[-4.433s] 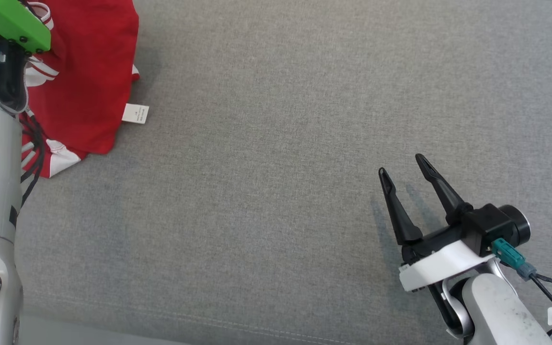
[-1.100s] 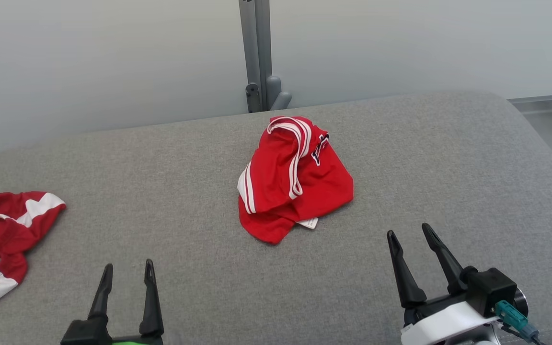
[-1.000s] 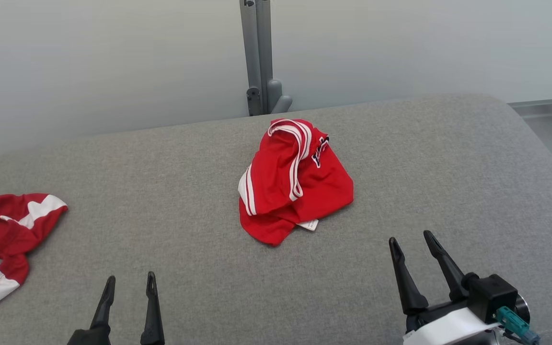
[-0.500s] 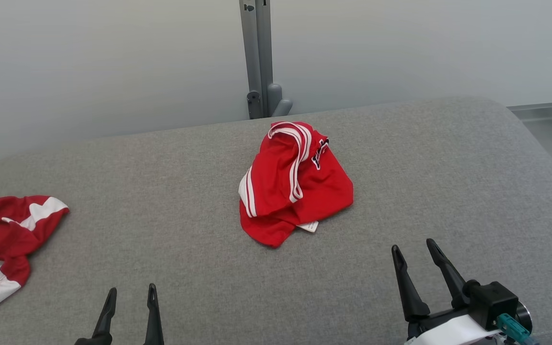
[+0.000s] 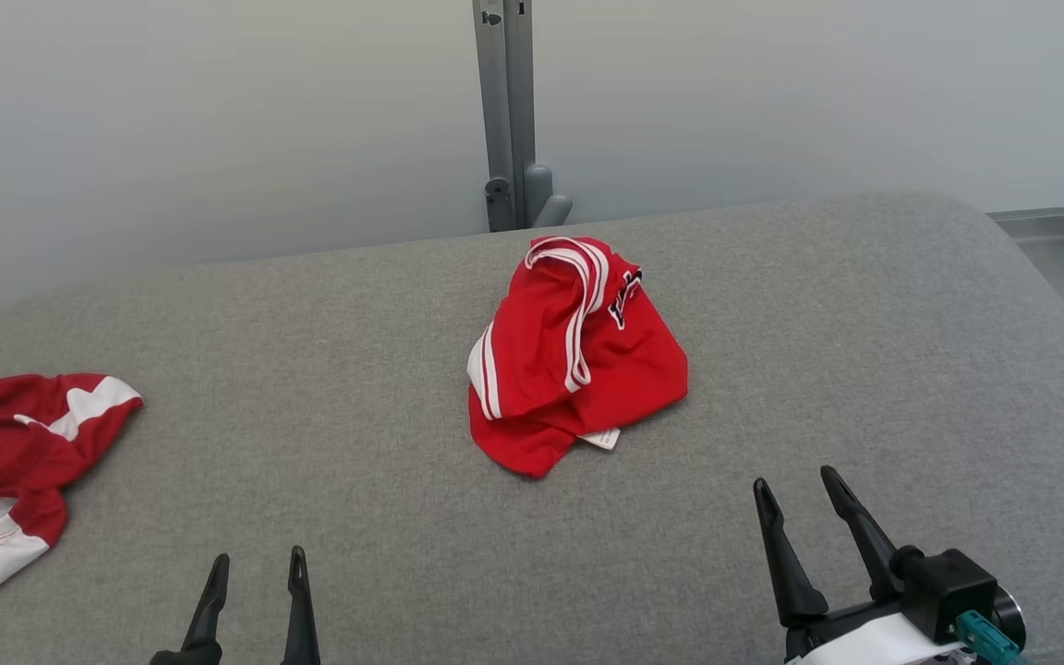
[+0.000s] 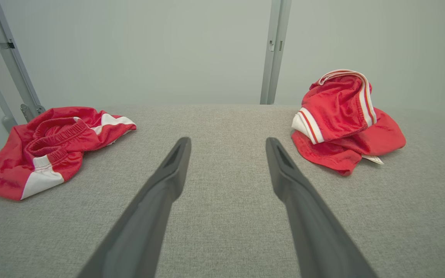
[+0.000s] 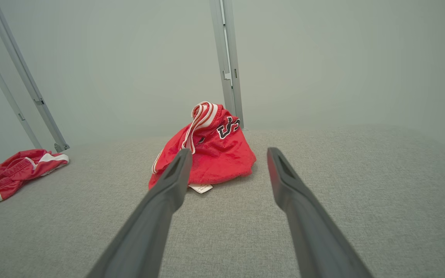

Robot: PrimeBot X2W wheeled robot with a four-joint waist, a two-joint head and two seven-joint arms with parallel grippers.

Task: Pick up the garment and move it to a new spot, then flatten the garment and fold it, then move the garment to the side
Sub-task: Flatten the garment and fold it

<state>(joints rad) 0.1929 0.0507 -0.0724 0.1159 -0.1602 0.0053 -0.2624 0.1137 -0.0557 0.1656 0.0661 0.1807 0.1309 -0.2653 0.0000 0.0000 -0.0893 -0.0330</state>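
The work surface point(image 5: 310, 480) is a broad pad upholstered in mid-grey woven fabric, with rounded far corners in the head view. Directly behind it stands a plain, pale grey-white wall panel point(image 5: 218, 120) with no markings. A vertical grey metal post point(image 5: 506, 102) divides the panel near the centre; a rounded grey fitting point(image 5: 550, 199) sits at its foot, just beside the pad's far edge. A horizontal metal rail point(image 5: 1045, 220) runs along the wall base at the far right. In the left wrist view, slanted metal struts point(image 6: 12, 61) lean against the wall. Lighting is even and diffuse; shadows are soft.
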